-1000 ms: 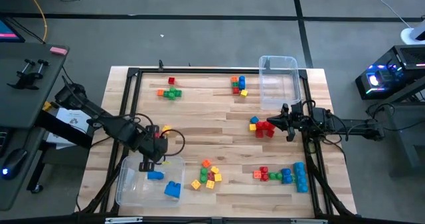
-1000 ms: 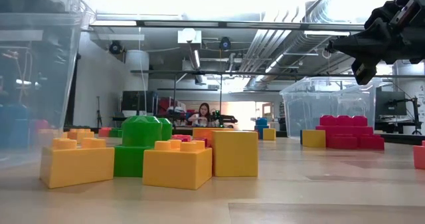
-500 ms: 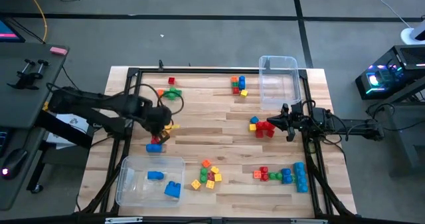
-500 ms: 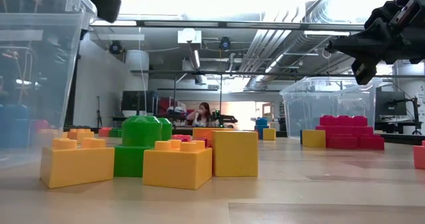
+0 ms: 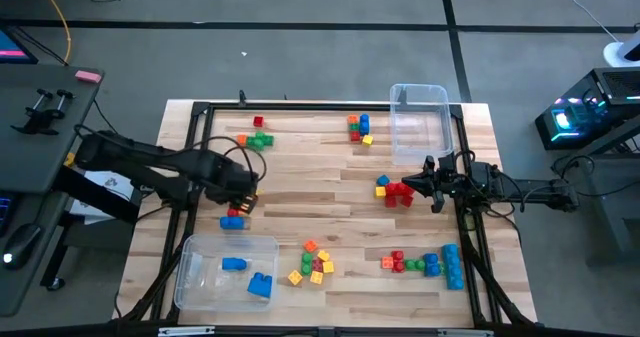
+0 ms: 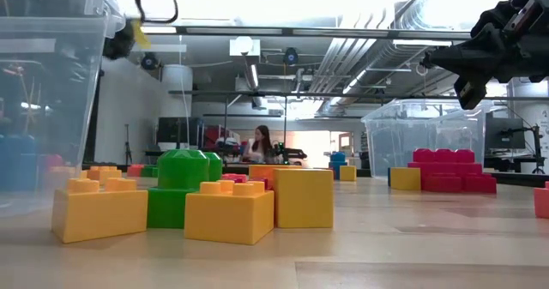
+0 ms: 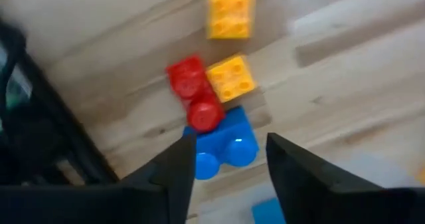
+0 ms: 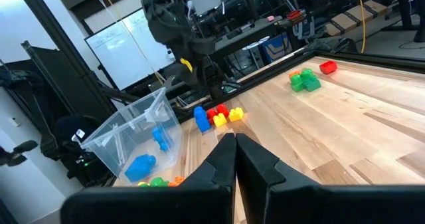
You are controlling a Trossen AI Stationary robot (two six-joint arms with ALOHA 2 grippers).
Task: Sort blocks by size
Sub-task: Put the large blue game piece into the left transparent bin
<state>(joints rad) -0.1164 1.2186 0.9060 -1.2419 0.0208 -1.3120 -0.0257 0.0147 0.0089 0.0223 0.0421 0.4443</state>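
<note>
Now left claw [image 7: 226, 157] open over one blue block [image 7: 222, 147]; right claw [image 8: 234, 159] closed.

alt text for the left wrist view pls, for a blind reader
The left gripper hangs open over a blue block on the wooden table. A red block and a yellow block touch it; another yellow block lies apart.

Yellow blocks [image 6: 99, 207] & green block [image 6: 182, 186] up front, red block [image 6: 446, 170] far right.
</note>
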